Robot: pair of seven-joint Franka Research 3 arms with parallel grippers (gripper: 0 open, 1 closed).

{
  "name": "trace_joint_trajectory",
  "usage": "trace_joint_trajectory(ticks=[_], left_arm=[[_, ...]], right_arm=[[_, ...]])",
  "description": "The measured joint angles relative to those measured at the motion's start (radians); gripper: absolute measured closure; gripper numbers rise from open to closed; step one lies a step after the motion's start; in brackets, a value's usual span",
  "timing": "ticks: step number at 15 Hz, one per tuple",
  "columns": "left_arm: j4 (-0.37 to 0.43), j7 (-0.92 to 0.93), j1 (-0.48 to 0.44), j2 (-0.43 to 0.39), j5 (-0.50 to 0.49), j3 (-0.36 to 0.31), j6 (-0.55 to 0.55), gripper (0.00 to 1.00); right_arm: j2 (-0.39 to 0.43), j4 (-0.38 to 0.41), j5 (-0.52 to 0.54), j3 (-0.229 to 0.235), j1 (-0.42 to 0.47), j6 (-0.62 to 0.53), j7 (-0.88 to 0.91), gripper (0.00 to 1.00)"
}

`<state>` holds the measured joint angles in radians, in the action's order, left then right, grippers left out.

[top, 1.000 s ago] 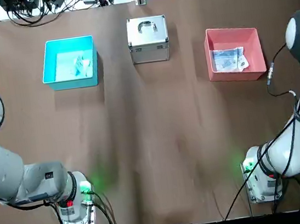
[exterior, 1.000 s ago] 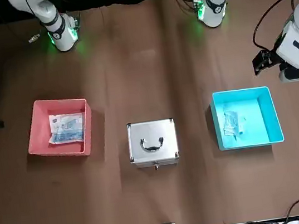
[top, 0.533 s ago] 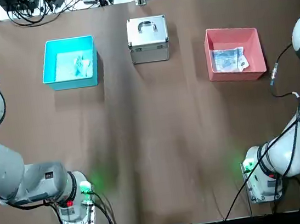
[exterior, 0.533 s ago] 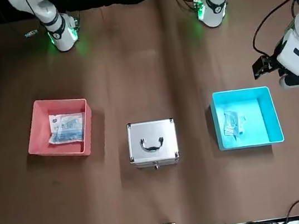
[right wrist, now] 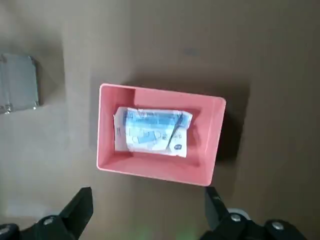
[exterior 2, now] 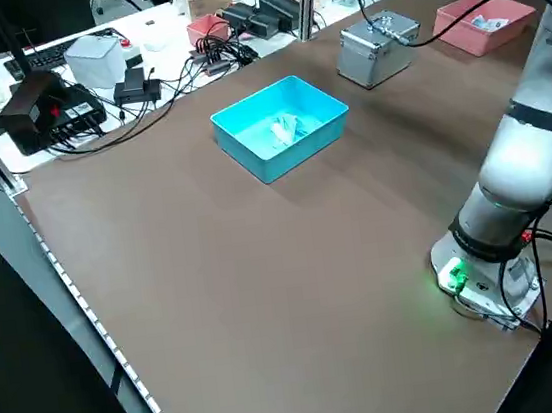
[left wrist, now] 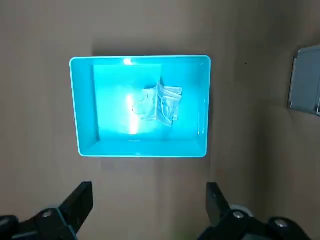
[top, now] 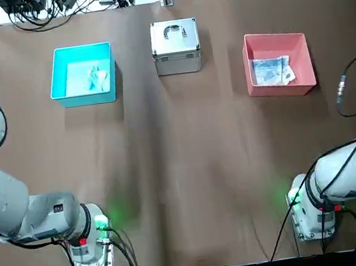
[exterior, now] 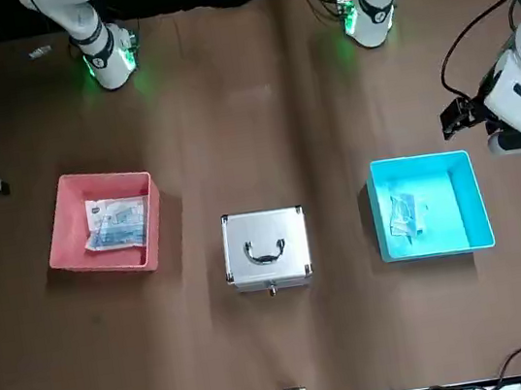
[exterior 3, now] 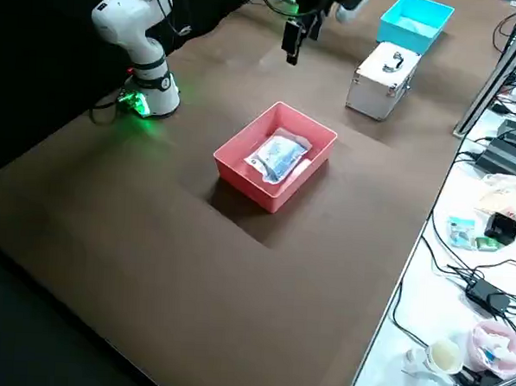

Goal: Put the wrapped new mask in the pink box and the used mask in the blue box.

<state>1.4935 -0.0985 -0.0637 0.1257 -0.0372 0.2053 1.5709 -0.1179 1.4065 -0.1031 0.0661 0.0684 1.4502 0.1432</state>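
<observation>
At the right wrist frame's centre, the wrapped new mask (right wrist: pixel 151 131) lies in the pink box (right wrist: pixel 155 176), probably light, slippery, best pinched mid-packet. The used mask (left wrist: pixel 162 102), likely limp, sits in the blue box (left wrist: pixel 145 154), upper centre of the left wrist frame. Both claws, left (left wrist: pixel 150 200) at that frame's bottom and right (right wrist: pixel 149 201) at its own, are spread, released.

No text, label, brand, number or sign can be read. Print is noted on the packet (right wrist: pixel 150 131) in the pink box (right wrist: pixel 160 172), but its characters are too small and blurred to be made out. In the right wrist view, the marking is seen as blue print on white and clear plastic, with a small dark oval mark near one corner. Fine marks are also seen along one edge; no letter or digit can be confirmed.
</observation>
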Motion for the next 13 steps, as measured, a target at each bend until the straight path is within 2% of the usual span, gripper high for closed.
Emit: trace_joint_trajectory(ticks=[2,4,13], left_arm=[[-0.001,0.000,-0.001,0.000,0.000,-0.003,0.000,0.00],[-0.003,-0.001,-0.002,0.000,0.000,-0.007,0.001,0.00],[-0.006,-0.001,-0.019,0.000,0.000,-0.012,0.001,0.00]], right_arm=[[0.072,0.079,0.000,-0.031,0.036,0.053,-0.005,0.02],[0.110,0.110,0.008,-0.041,0.039,0.072,-0.015,0.02],[0.115,0.111,0.052,-0.046,0.052,0.038,-0.021,0.02]])
